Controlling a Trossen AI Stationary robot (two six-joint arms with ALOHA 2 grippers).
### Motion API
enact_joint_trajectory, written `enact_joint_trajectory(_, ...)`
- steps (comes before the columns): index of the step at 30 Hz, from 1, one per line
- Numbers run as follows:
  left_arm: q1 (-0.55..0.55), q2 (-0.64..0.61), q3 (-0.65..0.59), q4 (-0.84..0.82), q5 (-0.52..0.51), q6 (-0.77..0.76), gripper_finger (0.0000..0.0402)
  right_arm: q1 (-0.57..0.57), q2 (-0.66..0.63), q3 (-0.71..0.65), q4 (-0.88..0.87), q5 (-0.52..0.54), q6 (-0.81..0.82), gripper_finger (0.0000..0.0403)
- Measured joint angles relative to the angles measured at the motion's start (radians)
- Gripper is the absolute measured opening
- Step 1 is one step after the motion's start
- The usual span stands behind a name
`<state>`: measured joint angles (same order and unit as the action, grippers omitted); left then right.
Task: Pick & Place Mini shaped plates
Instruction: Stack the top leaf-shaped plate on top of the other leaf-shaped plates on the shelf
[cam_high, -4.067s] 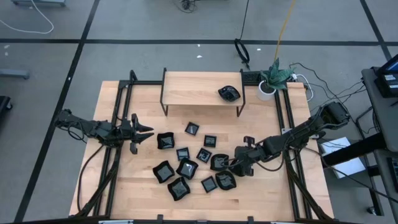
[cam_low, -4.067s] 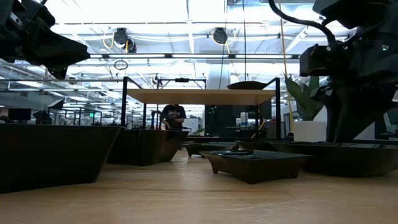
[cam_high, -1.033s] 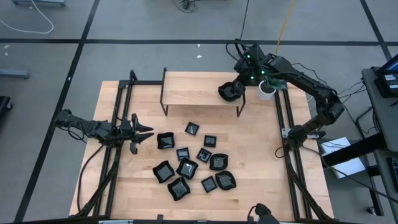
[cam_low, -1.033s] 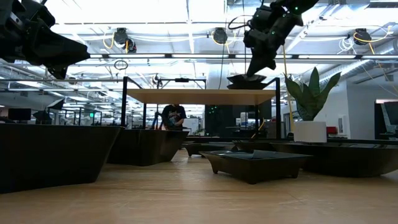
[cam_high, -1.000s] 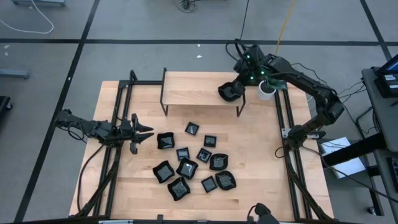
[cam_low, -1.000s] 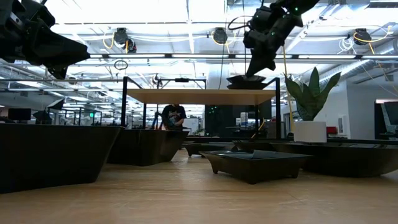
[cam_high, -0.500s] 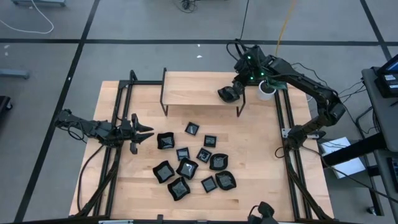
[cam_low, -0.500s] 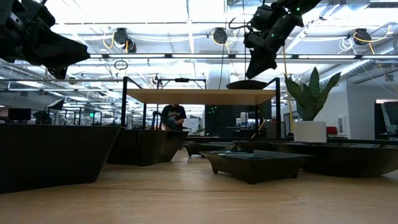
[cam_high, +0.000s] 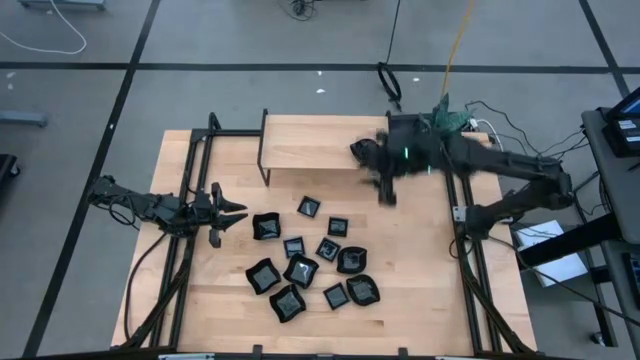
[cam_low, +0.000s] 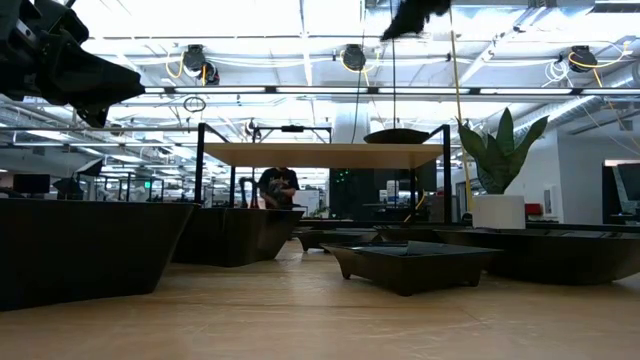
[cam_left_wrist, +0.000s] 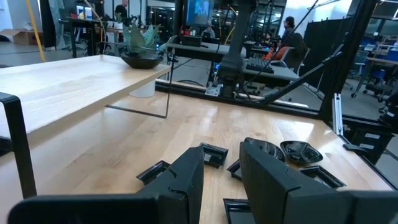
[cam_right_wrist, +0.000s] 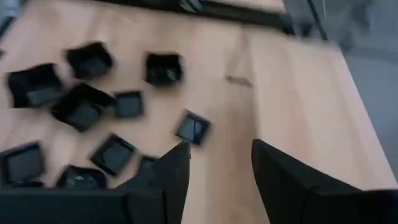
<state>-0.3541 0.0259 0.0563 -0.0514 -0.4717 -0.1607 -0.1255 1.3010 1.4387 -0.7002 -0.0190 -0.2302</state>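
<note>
While the right pincer (cam_high: 386, 192) hangs blurred above the bench (cam_high: 420, 290) just off the front-right leg of a raised wooden shelf (cam_high: 310, 143), its fingers (cam_right_wrist: 283, 180) stand apart w/ nothing between them, per the right wrist view. One roundish mini plate (cam_high: 366, 150) sits on the shelf's right end, close behind that pincer; the low view shows the same plate (cam_low: 397, 136) resting on the shelf top, and the left wrist view catches it (cam_left_wrist: 141, 60) near the shelf's far end. Approx. a dozen more mini shaped plates (cam_high: 300, 270) lie scattered mid-bench toward the front edge, squares and wavy-rimmed ones mixed, some touching, others apart; the right wrist view looks down on part of this cluster (cam_right_wrist: 84, 106). At the bench's left edge, the left pincer (cam_high: 232, 211) waits low over the wood, fingers partly open and empty, pointing toward the cluster. A potted plant (cam_high: 438, 125) stands at the back-right corner. In the low view a person (cam_low: 277, 187) is seen in the room beyond the shelf.
</note>
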Motion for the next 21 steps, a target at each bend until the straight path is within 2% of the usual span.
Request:
enact_joint_trajectory(5, 0.0, 0.0, 0.0, 0.0, 0.0, 0.0, 0.0106, 0.362, 0.039, 0.0, 0.136, 0.282, 0.054, 0.0173)
enact_joint_trajectory(10, 0.0, 0.0, 0.0, 0.001, 0.0, 0.0, 0.0106, 0.601, 0.133, 0.065, 0.17, 0.478, 0.057, 0.0183)
enact_joint_trajectory(12, 0.0, 0.0, 0.0, 0.0, 0.0, 0.0, 0.0106, 0.652, 0.189, 0.128, 0.146, 0.521, 0.079, 0.0183)
enact_joint_trajectory(15, 0.0, 0.0, 0.0, 0.0, 0.0, 0.0, 0.0106, 0.673, 0.278, 0.273, 0.031, 0.515, 0.205, 0.0183)
enact_joint_trajectory(18, 0.0, 0.0, 0.0, 0.001, 0.0, 0.0, 0.0106, 0.655, 0.362, 0.418, -0.173, 0.49, 0.397, 0.0183)
enact_joint_trajectory(21, 0.0, 0.0, 0.0, 0.001, 0.0, 0.0, 0.0106, 0.631, 0.432, 0.476, -0.409, 0.481, 0.587, 0.0183)
